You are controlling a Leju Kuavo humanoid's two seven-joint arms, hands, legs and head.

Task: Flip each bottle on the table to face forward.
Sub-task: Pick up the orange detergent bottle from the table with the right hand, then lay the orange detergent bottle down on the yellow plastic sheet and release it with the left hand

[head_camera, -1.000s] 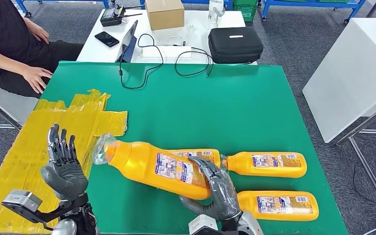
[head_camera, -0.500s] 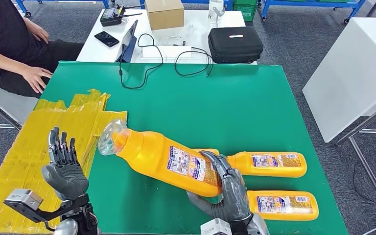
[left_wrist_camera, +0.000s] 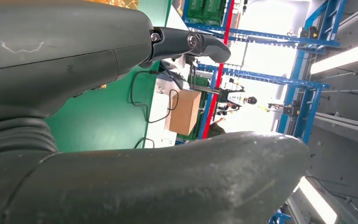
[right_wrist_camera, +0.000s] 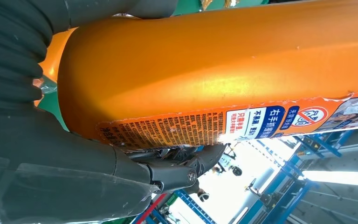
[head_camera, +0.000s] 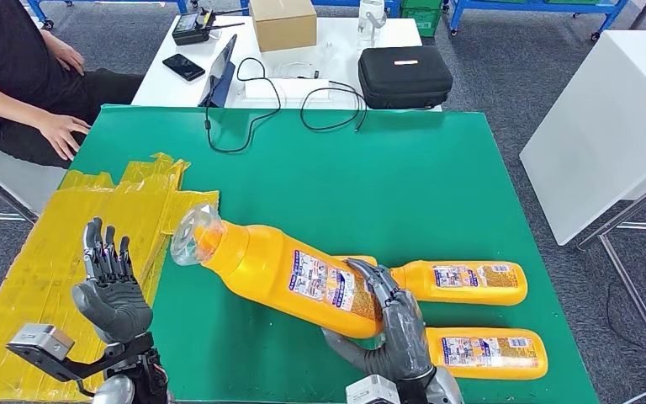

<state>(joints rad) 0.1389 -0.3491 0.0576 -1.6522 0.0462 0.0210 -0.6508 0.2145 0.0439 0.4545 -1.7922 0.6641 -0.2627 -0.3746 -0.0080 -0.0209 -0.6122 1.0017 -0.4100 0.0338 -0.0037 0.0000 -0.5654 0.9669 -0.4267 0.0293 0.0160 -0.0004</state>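
The green table [head_camera: 437,177] carries yellow tape [head_camera: 67,227] over its left part. A big orange bottle [head_camera: 277,269] is lifted off the table, tilted, its clear cap [head_camera: 192,234] raised toward the left; the right hand [head_camera: 387,328] grips its base, fingers wrapped over the label. Three more orange bottles lie flat on the near side: one is mostly behind the held one, the other two [head_camera: 488,353] just beside the right hand. The left hand [head_camera: 111,290] is raised over the tape, fingers up and apart, holding nothing.
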